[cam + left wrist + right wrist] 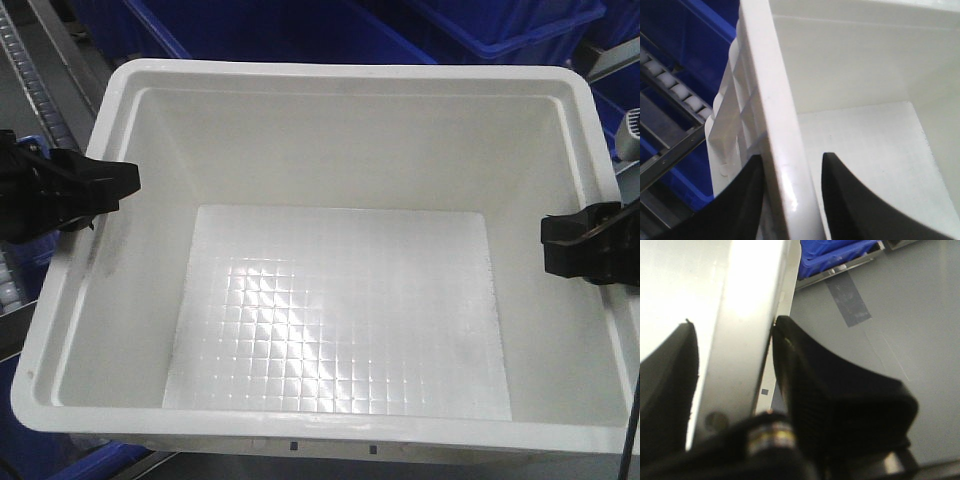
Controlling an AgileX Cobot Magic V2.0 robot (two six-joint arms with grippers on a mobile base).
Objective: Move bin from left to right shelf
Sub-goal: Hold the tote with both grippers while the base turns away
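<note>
At my wrists, both hands are narrowed onto the large white rectangular plastic bin [340, 130]. My left gripper [790, 185] straddles its left rim, one black finger outside and one inside. My right gripper [735, 365] pinches the right rim likewise, though that view is blurred, so I judge the contact rather than see it. Between them the bin lies empty, its long axis running hand to hand, neither arm nearer. The way to the right shelf is sideways along that axis, so both arms must travel together. Beyond sit dark blue plastic crates [300, 30], with a grey roller rack [690, 102] off to my left.
</note>
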